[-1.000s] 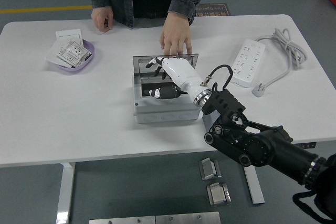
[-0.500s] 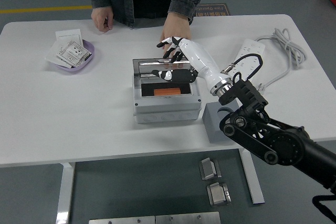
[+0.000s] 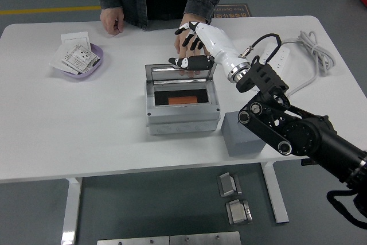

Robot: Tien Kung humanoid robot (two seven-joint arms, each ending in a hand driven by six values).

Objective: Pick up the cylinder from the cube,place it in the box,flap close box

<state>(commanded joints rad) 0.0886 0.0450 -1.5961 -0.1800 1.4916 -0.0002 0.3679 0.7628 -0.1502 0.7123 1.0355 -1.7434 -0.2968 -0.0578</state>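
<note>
Lifted up out of the box (image 3: 182, 120), the right hand (image 3: 195, 47) is hovering with fingers spread and empty behind the raised lid (image 3: 178, 73), seemingly readying to flap it shut over the orange cylinder (image 3: 184, 100) lying inside.

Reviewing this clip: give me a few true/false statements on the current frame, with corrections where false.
1. The box lid is shut. False: it stands open, with an orange item inside.
2. The right hand is behind the lid, fingers spread. True.
3. A person's hand rests on the table beyond the box. True.
4. The power strip is left of the box. False: it lies to the right.
5. The grey cube has a cylinder on it. False: its top is bare.
</note>
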